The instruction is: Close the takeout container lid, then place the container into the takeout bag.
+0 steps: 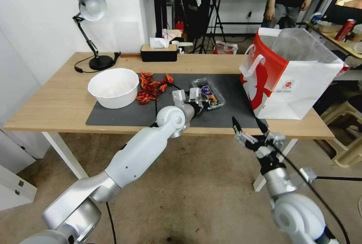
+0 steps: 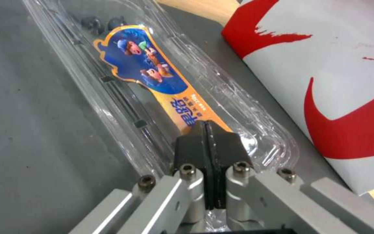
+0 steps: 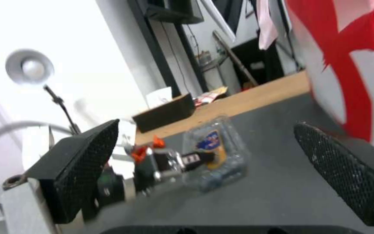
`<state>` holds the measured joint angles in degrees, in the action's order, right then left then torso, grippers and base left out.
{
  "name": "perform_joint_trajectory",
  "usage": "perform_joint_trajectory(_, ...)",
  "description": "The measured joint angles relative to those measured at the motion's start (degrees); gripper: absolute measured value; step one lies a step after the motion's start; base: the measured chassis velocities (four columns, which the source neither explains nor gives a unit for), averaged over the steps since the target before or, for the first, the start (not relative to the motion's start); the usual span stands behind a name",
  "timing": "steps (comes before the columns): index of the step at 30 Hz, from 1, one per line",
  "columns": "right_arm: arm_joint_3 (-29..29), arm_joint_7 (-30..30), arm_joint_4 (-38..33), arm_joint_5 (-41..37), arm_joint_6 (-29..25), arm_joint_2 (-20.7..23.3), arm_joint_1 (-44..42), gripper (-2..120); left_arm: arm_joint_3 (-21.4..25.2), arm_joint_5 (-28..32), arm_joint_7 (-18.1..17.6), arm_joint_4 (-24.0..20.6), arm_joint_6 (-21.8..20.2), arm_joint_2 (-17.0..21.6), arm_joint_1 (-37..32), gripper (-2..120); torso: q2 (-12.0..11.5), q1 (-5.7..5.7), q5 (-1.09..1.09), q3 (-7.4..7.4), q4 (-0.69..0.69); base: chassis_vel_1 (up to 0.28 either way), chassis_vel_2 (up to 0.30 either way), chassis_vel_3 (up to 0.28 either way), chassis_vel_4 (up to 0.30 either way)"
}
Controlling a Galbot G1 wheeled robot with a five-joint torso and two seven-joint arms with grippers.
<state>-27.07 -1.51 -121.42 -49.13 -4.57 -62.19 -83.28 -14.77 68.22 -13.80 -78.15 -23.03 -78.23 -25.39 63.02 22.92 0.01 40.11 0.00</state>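
Fingers [image 2: 206, 143] of the left gripper [image 1: 195, 97] are pressed together, pad against pad, with their tips resting on the near end of the lid [image 2: 165, 78], right at the edge of its colourful label. That lid lies down over the takeout container [image 1: 208, 93], which sits flat on the dark mat [image 1: 124, 114] in the middle of the table [image 1: 56, 104]. Its long axis runs away from the left fingers, toward the far side of the table. The left arm reaches in low from the front edge, wrist nearly level, so it is plainly the nearer arm, and I judge it to be pressing the lid shut rather than holding it. Just to the right, the takeout bag [image 1: 298, 89] stands upright and open at the mat's end, close beside the container. Further right and nearer the robot, the right gripper [image 1: 250, 127] hovers off the table's front edge, fingers spread wide and empty, pointing toward the container.
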Motion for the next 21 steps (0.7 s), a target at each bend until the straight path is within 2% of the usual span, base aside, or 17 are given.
perform_joint_trajectory(2, 0.3, -1.5, 0.4, -7.2, 3.2, 1.3, 3.5, 100, -0.1, 0.1, 0.0, 0.0, 0.0, 0.1, 0.1, 0, 0.0, 0.00, -0.02, 0.00, 0.00, 0.000, 0.000, 0.000, 0.000)
perform_joint_trajectory(4, 0.5, -2.0, 0.7, -9.1, 4.1, 1.5, 4.4, 100, -0.1, 0.2, 0.0, 0.0, 0.0, 0.1, 0.1, 0, 0.0, 0.00, 0.00, 0.00, 0.00, 0.000, 0.000, 0.000, 0.000)
perform_joint_trajectory(6, 1.5, -4.9, 2.1, -16.6, 7.6, 2.6, 9.6, 100, -0.2, 0.4, -0.1, 0.1, 0.0, 0.2, 0.2, 0, 0.0, 0.00, -0.01, 0.00, 0.00, 0.000, 0.000, 0.000, 0.000)
perform_joint_trajectory(7, 1.5, -4.9, 2.1, -16.6, 7.6, 2.6, 9.6, 100, -0.2, 0.4, -0.1, 0.1, 0.0, 0.2, 0.2, 0, 0.0, 0.00, -0.01, 0.00, 0.00, 0.000, 0.000, 0.000, 0.000)
perform_joint_trajectory(10, 2.8, -8.4, 4.4, -23.9, 11.2, 3.1, 15.9, 100, -0.1, 0.5, -0.1, 0.3, 0.1, 0.3, 0.4, 0, 0.0, 0.00, 0.00, 0.01, 0.00, 0.000, 0.000, 0.000, 0.000)
perform_joint_trajectory(14, 4.2, -12.4, 6.6, -30.0, 14.4, 3.2, 21.8, 100, 0.0, 0.6, 0.0, 0.5, 0.2, 0.4, 0.4, 0, 0.0, 0.01, -0.01, 0.01, 0.01, 0.000, 0.000, 0.000, 0.000)
perform_joint_trajectory(21, 6.1, -18.3, 11.5, -34.2, 18.2, 2.4, 28.5, 100, 0.2, 0.7, 0.2, 0.7, 0.4, 0.4, 0.3, 0, 0.0, 0.00, -0.01, 0.00, -0.01, 0.000, 0.000, 0.000, 0.000)
